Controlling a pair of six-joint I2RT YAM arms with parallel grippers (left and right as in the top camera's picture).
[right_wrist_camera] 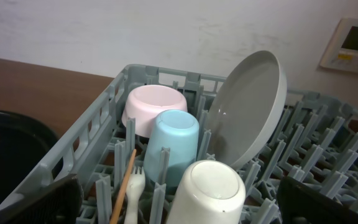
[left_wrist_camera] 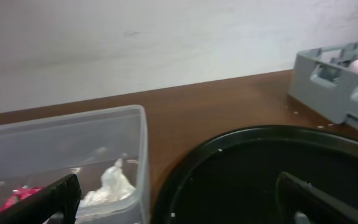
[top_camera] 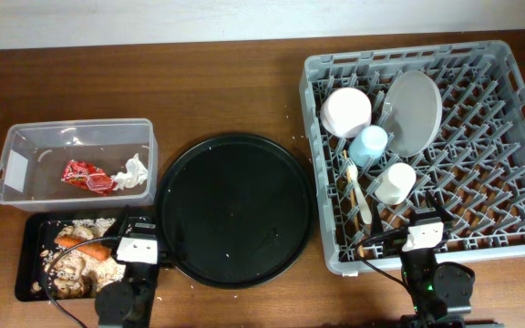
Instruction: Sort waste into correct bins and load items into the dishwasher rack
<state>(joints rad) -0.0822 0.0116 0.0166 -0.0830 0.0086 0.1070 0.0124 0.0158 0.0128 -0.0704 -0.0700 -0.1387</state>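
Observation:
The grey dishwasher rack (top_camera: 509, 109) holds the white bowl (top_camera: 346, 111), the grey-green plate (top_camera: 416, 111), the light blue cup (top_camera: 369, 145), the white cup (top_camera: 396, 181), the white fork (top_camera: 355, 189) and the chopsticks (top_camera: 366, 215). They also show in the right wrist view: bowl (right_wrist_camera: 153, 106), plate (right_wrist_camera: 250, 106), blue cup (right_wrist_camera: 174, 140), white cup (right_wrist_camera: 209, 191), fork (right_wrist_camera: 134, 193), a chopstick (right_wrist_camera: 123, 186). The clear tub (top_camera: 25, 137) holds the red wrapper (top_camera: 87, 175) and white tissue (top_camera: 132, 172). The black tray (top_camera: 27, 248) holds food scraps (top_camera: 73, 264) and the carrot (top_camera: 94, 249). My left gripper (left_wrist_camera: 179, 202) and right gripper (right_wrist_camera: 179, 202) are open and empty.
A large round black tray (top_camera: 235, 208) lies between the tub and the rack, also in the left wrist view (left_wrist_camera: 260, 168). Both arms sit at the table's front edge. A white wall panel (right_wrist_camera: 353, 45) hangs behind the rack.

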